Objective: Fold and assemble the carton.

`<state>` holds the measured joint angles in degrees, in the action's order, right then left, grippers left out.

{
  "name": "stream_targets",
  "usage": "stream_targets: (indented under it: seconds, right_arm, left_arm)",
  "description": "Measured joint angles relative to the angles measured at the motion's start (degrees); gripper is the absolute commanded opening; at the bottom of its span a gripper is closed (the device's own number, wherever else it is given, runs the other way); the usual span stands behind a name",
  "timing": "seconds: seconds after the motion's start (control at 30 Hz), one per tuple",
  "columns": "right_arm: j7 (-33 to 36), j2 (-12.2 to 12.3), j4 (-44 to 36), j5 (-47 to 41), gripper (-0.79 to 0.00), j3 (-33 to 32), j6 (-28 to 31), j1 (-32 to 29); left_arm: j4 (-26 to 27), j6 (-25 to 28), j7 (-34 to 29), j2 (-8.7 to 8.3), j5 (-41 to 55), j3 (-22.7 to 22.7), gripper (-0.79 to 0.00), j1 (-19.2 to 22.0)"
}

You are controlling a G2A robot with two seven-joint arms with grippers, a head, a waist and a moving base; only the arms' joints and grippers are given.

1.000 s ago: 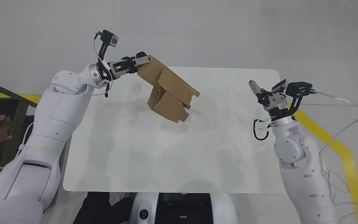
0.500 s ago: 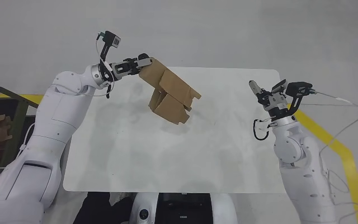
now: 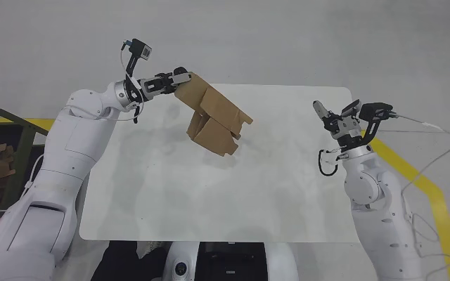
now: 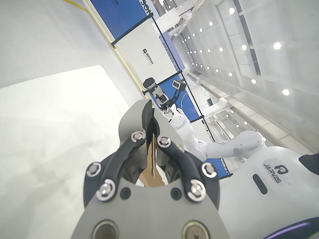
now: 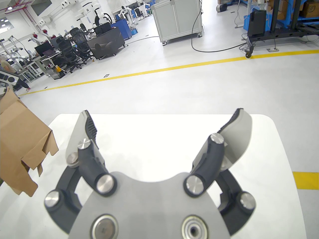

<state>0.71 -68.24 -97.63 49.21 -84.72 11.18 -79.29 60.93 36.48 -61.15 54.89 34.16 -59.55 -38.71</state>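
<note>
the brown half-unfolded cardboard carton (image 3: 214, 116) hangs tilted in the air over the far middle part of the surface. its loose flaps droop downward, though as far as i can tell they don't rest on anything. the left end effector (image 3: 177, 77) is clamped tight on one thin panel edge at the carton's upper corner, and that pinch alone holds it up. the right end effector (image 5: 162, 123) sits well apart, over the right edge of the surface, with its fingers spread wide and nothing between them.

what worries me is that single edge grip. the carton's weight hangs off to one side of the pinch, so i'd guess the panel could slip out, or the board could crease or tear there, and the carton would drop. the flaps dangle freely, so if it is lowered like this, one may catch the surface and fold the wrong way. a push from the other arm would likely swing a carton held by one corner rather than fold it.

the white rounded-corner surface (image 3: 211, 204) looks smooth, so a carton set down on it may skate when pressed. around it is a pale factory floor with a yellow floor line (image 5: 174, 68), black office chairs (image 5: 74, 45), a grey framed cabinet (image 5: 174, 18) and blue partition panels (image 4: 119, 11).
</note>
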Motion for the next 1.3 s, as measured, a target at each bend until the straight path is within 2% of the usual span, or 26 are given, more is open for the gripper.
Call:
stream_targets:
  seconds: [0.2,0.3,0.5,0.63,0.83,0.97,1.13,1.3]
  right_arm:
    - [0.2,0.0,-0.2,0.5,0.000,0.1,-0.1,-0.1]
    - [3.3,0.2,-1.0,0.0,0.000,0.3,3.5,-0.4]
    - [14.4,0.8,-0.8,-7.8,0.000,0.4,12.4,-0.1]
    - [24.6,1.0,1.6,-16.5,0.000,1.9,17.0,2.0]
    - [36.4,1.4,6.9,-31.7,0.000,4.2,22.6,6.1]
    - [44.7,1.7,9.5,-37.0,0.000,6.1,23.6,8.8]
    - [54.8,2.1,11.7,-45.3,0.000,8.2,21.8,11.6]
    - [58.6,2.2,12.3,-50.7,0.000,8.7,20.3,12.5]
  left_arm:
    - [0.0,0.0,0.0,0.00,0.0,0.0,-0.785,0.0]
    - [0.0,0.0,0.0,0.00,0.0,0.0,-0.785,0.0]
    - [2.3,-2.3,0.0,0.40,-1.9,1.1,-0.785,-1.0]
    - [0.8,-3.9,-4.1,0.97,-0.3,2.3,-0.785,0.1]
    - [-2.1,-6.5,-8.8,2.04,-1.1,4.7,-0.785,2.7]
    - [-3.7,-7.4,-13.2,2.78,0.8,6.1,-0.785,3.9]
    - [-5.0,-10.6,-17.3,3.71,3.6,7.7,-0.785,5.2]
    - [-5.2,-12.6,-19.2,4.36,6.6,8.7,-0.785,5.5]
